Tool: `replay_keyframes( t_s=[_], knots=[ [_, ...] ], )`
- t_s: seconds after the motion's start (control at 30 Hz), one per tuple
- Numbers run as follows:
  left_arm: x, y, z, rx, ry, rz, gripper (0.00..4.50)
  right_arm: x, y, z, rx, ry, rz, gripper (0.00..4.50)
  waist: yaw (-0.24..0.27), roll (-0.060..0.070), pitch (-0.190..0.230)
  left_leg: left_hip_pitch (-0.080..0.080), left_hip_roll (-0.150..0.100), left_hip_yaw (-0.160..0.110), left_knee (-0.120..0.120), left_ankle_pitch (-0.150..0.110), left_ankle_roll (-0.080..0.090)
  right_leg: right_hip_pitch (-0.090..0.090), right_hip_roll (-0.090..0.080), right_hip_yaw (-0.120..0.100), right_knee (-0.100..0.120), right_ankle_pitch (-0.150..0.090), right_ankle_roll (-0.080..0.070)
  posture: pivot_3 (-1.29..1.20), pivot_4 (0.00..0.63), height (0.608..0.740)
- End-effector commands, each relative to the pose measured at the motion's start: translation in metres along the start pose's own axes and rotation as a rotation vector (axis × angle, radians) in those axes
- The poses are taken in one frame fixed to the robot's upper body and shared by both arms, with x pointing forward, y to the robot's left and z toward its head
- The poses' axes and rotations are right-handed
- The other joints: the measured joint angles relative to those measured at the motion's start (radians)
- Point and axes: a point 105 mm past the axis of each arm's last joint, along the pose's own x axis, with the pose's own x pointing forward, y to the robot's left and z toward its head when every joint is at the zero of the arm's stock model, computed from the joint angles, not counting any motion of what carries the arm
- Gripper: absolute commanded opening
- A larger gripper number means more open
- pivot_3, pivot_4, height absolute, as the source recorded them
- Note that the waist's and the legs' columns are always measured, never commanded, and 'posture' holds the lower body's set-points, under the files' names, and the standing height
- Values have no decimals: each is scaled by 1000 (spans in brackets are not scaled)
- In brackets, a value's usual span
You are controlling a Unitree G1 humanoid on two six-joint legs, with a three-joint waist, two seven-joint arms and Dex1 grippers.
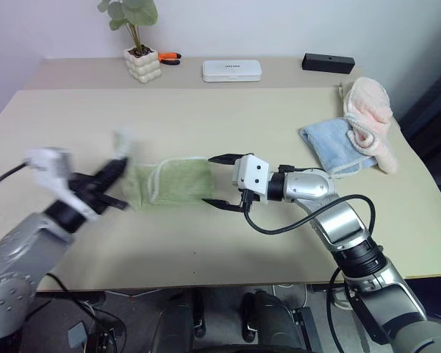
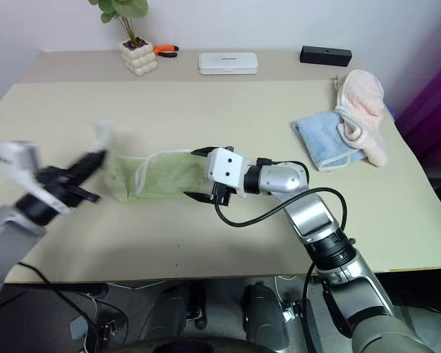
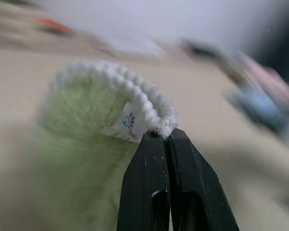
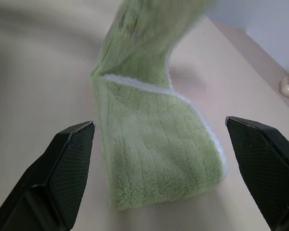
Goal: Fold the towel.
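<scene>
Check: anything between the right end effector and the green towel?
Nothing visible. The right end effector is open, its fingers straddling the near end of the towel with bare table around them. The left end effector is shut on the towel's far corner.

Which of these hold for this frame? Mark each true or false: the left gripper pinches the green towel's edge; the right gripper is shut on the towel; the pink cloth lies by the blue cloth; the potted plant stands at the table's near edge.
1. The left gripper pinches the green towel's white edging. True.
2. The right gripper is shut on the towel. False: its jaws stand open beside it.
3. The pink cloth lies against the blue cloth. True.
4. The potted plant stands at the near edge. False: it stands at the far side.
</scene>
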Motion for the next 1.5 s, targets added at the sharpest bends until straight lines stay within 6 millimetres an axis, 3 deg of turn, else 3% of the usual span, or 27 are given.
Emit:
replay_keyframes(
  t_s=[0.03, 0.27, 0.53, 0.63, 0.8, 0.9, 0.93, 0.97, 1.07, 1.2, 1.23, 1.43, 1.5],
  knots=[
    [14, -13, -17, 94, 88, -103, 16, -3, -7, 7, -41, -16, -30, 4459, -5, 0, 0, 0, 0, 1, 0, 0, 0, -1, 0, 1, 0, 0, 0, 0, 150, 731],
    [44, -18, -28, 123, 107, -176, 16, -7, -8, 3, -40, 4, -56, 4459, 1, 0, 0, 0, 1, 0, -1, 2, 1, -1, 1, 0, 1, 0, 0, 0, 150, 731],
    [52, -19, -37, 80, 112, -163, 16, -10, -9, -1, -41, 21, -74, 4459, 1, 0, 0, 0, 1, 0, 0, 3, 1, -1, 1, 0, 1, 0, 0, 0, 150, 731],
    [50, -18, -34, 56, 93, -151, 856, -10, -10, -2, -43, 25, -74, 4459, 1, 0, 0, 0, 1, -1, 0, 3, 1, -1, 1, 0, 1, 0, 0, 0, 150, 731],
    [28, -10, -20, -18, 44, -131, 3296, -12, -14, -5, -43, 38, -83, 4459, -3, 0, 0, 0, 1, -1, 0, 3, 1, -1, 1, 0, 2, 0, 0, 0, 150, 731],
    [0, -5, -3, -62, -17, -125, 3296, -16, -20, -6, -13, 43, -100, 4459, -5, 0, 1, 0, 1, -1, 1, 3, 1, -1, 0, 0, 2, 0, 0, 0, 150, 731],
    [-7, -3, 2, -66, -39, -120, 3373, -17, -22, -7, -2, 42, -104, 3905, -4, 0, 0, 0, 1, -1, 1, 3, 1, -1, 0, 0, 2, 0, 0, 0, 150, 731],
    [-11, 2, 8, -71, -65, -89, 3373, -17, -24, -7, 14, 38, -109, 3605, -4, 0, 0, 0, 1, -2, 1, 3, 1, -1, 0, 0, 2, 0, 0, 0, 150, 731],
    [-20, 33, 16, 3, -87, 99, 2567, -14, -26, 1, 100, -15, -115, 2167, 2, 0, 0, 0, 1, -2, 1, 3, 1, 0, 0, 0, 2, 0, 0, 0, 150, 731],
    [-16, 47, 7, 65, -34, 204, 583, 0, -25, 10, 180, -67, -110, 164, 0, 0, 0, 0, 0, -2, 1, 2, 2, 0, 0, 0, 2, 0, 0, 0, 150, 731],
    [-15, 48, 6, 72, -27, 215, 75, 2, -25, 11, 189, -72, -110, 0, 0, 0, 0, 0, 0, -2, 1, 2, 2, 0, 0, 0, 2, 0, 0, 0, 150, 731],
    [9, 57, -35, 83, 69, 258, 22, 44, -8, -2, 374, -64, -63, 0, -1, 0, 0, 0, 1, -1, 1, 2, 1, 0, 1, 0, 3, 0, 0, 0, 150, 731],
    [14, 57, -51, 70, 98, 251, 22, 54, 0, -15, 392, -17, -52, 0, -2, 0, 0, 0, 1, -1, 1, 2, 1, -1, 1, 0, 3, 0, 0, 0, 150, 731]
  ],
)
